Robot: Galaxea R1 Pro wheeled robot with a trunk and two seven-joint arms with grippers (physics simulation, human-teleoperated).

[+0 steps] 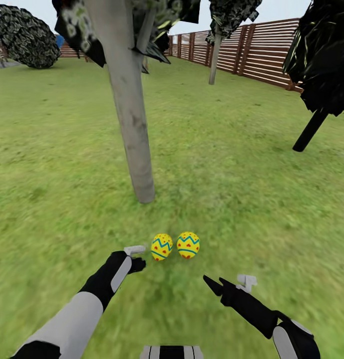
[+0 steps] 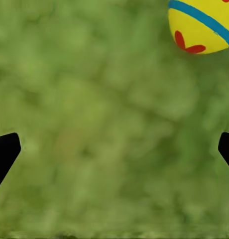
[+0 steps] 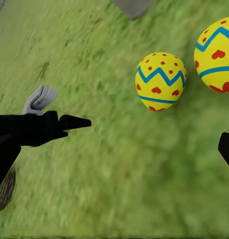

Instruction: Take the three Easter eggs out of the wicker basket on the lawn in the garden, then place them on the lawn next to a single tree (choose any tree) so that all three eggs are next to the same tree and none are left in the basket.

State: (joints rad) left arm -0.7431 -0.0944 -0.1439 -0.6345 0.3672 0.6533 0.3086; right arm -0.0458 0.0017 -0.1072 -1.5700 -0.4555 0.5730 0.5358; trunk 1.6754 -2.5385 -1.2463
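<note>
Two eggs (image 1: 174, 246) lie on the lawn (image 1: 231, 169) near the tree (image 1: 134, 144). Both the left gripper (image 1: 138, 264) and right gripper (image 1: 211, 285) are spread wide, holding nothing. Next, the third egg probably needs fetching from the basket.

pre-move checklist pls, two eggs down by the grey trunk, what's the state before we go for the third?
1. Two Easter eggs placed near the tree: ok. Left egg and right egg lie on the lawn just in front of the pale grey trunk.
2. Eggs settled, apart from the grippers: ok. Neither is touched.
3. Left gripper empty: ok. Open over bare grass in its wrist view, an egg at the edge.
4. Right gripper empty: ok. Fingers spread, nothing between them.
5. Third egg's location: cannot tell.
6. Wicker basket position: cannot tell. A brown woven patch at the right wrist view's edge may be it.
</note>
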